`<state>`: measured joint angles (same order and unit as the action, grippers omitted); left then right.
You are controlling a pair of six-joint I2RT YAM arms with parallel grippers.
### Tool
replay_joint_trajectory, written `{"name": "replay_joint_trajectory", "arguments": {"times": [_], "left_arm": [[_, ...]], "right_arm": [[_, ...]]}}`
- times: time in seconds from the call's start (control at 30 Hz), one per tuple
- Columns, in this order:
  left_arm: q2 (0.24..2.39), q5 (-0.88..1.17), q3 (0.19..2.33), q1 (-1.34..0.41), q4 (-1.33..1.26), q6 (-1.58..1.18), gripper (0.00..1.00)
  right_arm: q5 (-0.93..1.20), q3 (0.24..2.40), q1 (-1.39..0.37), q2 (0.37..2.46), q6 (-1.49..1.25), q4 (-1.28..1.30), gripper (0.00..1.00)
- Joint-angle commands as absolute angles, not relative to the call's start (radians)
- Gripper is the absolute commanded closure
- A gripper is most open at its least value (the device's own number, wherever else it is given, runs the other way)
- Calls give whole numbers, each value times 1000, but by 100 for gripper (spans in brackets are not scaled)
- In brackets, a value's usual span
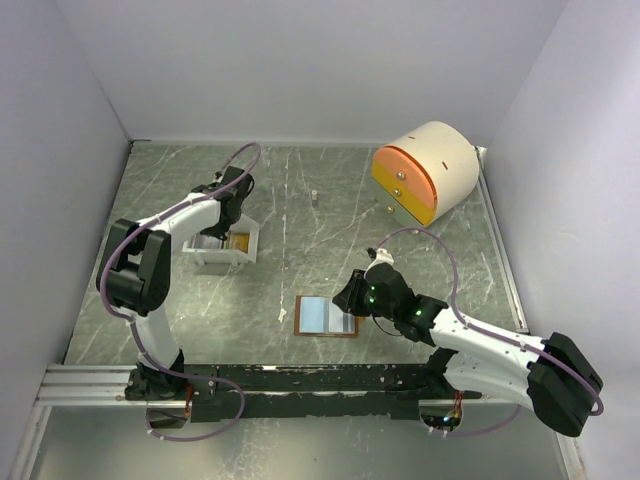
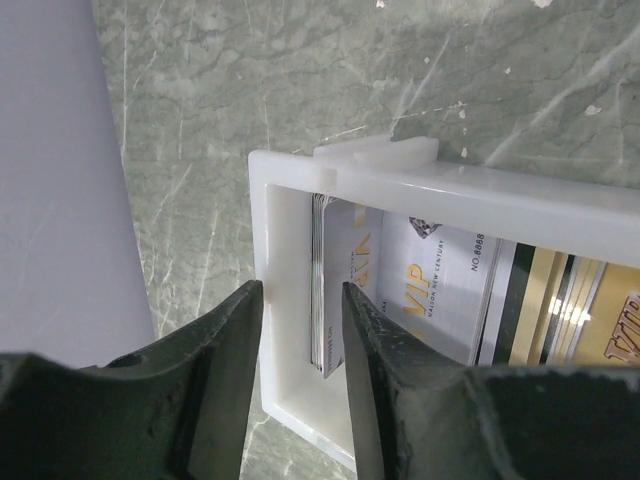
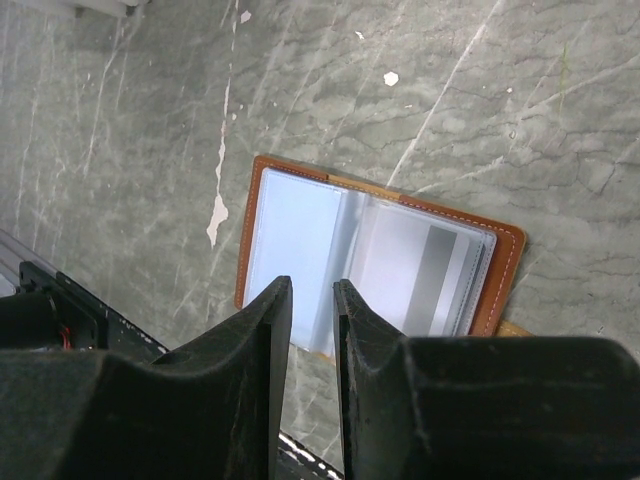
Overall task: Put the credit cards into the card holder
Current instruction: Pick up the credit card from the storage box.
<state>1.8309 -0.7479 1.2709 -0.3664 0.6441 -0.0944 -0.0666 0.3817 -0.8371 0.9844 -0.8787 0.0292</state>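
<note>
The credit cards (image 2: 440, 270) stand on edge in a white tray (image 2: 290, 180): silver-white VIP cards on the left, gold ones (image 2: 600, 320) on the right. My left gripper (image 2: 302, 300) is open over the tray's left end. The edge of the leftmost card stack (image 2: 320, 270) lies between its fingers, and no grip on it shows. The card holder (image 3: 300, 230) lies open on the table, with a brown stitched rim, pale blue pockets and a silver-grey card (image 3: 430, 265) in its right pocket. My right gripper (image 3: 312, 290) hovers over it, jaws slightly apart and empty.
From above, the tray (image 1: 213, 258) sits at the left and the card holder (image 1: 326, 316) at the centre front. A cream-and-orange round drawer unit (image 1: 425, 172) stands at the back right. A small white object (image 1: 314, 196) is near the back. A black rail (image 1: 300, 380) lines the near edge.
</note>
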Motion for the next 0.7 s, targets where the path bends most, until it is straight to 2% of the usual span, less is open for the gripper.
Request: {"name": "replay_joint_trajectory", "arguments": {"times": [0.0,0.67], "left_arm": [[1801,-724,1285,-374,612,-105,54],[1848,-687,1278,-371,591,-96,58]], "right_arm": [[-66,377,-835,990,-882,8,76],[-83,379,-835,962,-877,31,76]]}}
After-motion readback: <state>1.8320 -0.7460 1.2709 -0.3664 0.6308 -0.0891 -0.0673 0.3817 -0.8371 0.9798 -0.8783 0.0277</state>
